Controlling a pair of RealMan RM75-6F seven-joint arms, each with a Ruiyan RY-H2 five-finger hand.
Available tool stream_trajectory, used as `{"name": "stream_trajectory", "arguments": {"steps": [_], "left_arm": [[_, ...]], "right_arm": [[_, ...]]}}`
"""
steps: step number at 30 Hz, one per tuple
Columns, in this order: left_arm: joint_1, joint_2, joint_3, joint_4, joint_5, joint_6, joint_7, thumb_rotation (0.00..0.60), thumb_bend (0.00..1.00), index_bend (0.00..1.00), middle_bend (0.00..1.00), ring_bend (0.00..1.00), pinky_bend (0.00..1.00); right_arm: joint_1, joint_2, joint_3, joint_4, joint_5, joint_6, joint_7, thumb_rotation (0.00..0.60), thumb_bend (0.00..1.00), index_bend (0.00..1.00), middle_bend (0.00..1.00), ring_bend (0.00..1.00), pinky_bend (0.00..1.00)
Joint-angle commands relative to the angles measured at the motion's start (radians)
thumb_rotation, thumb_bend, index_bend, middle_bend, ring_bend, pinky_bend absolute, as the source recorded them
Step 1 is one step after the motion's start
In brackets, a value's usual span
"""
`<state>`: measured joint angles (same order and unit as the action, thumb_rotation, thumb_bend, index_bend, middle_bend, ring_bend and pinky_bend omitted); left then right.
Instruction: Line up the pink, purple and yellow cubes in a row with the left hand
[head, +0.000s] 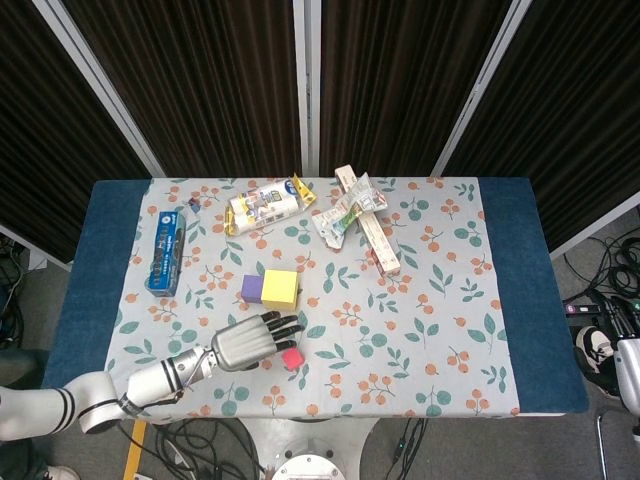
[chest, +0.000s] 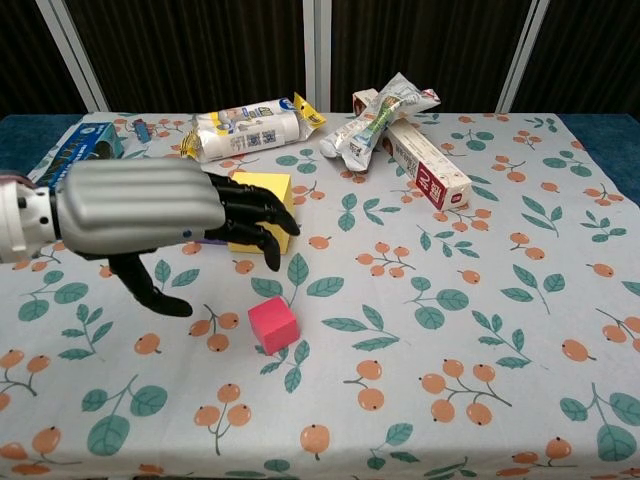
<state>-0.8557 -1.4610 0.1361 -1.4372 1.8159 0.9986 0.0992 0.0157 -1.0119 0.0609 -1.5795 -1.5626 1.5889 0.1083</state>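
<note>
Robot hand (head: 252, 343), the left, hovers open-fingered just beside the pink cube (head: 292, 358), apparently poised to fetch it toward the adjoining purple cube (head: 252, 288) and yellow cube (head: 281, 288).

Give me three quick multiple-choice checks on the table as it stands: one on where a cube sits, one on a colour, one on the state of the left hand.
1. Where is the pink cube?
A. Apart, nearer the robot than the other two cubes
B. On top of the yellow cube
C. Beside the blue box

2. What colour is the cube touching the yellow cube?
A. Green
B. Purple
C. Pink

3. What is the left hand doing?
A. Gripping the yellow cube
B. Holding nothing, fingers spread
C. Pinching the blue box

Answers: 1 A, it lies alone toward the near edge. 2 B, the purple cube sits against it. 3 B, nothing lies between its fingers.
</note>
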Motion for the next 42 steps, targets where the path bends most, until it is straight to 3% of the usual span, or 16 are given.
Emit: {"name": "stream_trajectory", "arguments": {"steps": [1,11,22,35,42], "left_arm": [[-0.013,-0.046,0.008,0.048,0.027,-0.010,0.038,0.600,0.24,0.34,0.23,0.12,0.25],[-0.011,-0.129,-0.029,0.110,-0.006,-0.031,0.077,0.600,0.25,0.34,0.23,0.12,0.25],[-0.009,-0.153,-0.045,0.098,-0.060,-0.085,0.151,0.600,0.25,0.35,0.23,0.12,0.25],[0.017,-0.220,-0.049,0.162,-0.080,-0.044,0.081,0.600,0.31,0.55,0.33,0.15,0.25],[0.080,-0.159,-0.062,0.115,-0.123,0.053,0.005,0.600,0.33,0.59,0.36,0.17,0.25]], "right_arm": [[-0.001,0.000,0.000,-0.001,0.000,0.000,-0.002,0.600,0.24,0.06,0.17,0.13,0.22],[-0.003,0.001,-0.001,-0.005,0.002,0.000,-0.006,0.600,0.24,0.06,0.17,0.13,0.22],[-0.005,0.001,0.000,0.002,0.010,-0.004,0.001,0.600,0.24,0.06,0.17,0.13,0.22],[-0.007,0.001,0.000,0.001,0.009,-0.002,0.000,0.600,0.24,0.06,0.17,0.13,0.22],[-0.009,0.006,0.003,-0.002,0.007,0.004,0.000,0.600,0.24,0.06,0.17,0.13,0.22]]}}
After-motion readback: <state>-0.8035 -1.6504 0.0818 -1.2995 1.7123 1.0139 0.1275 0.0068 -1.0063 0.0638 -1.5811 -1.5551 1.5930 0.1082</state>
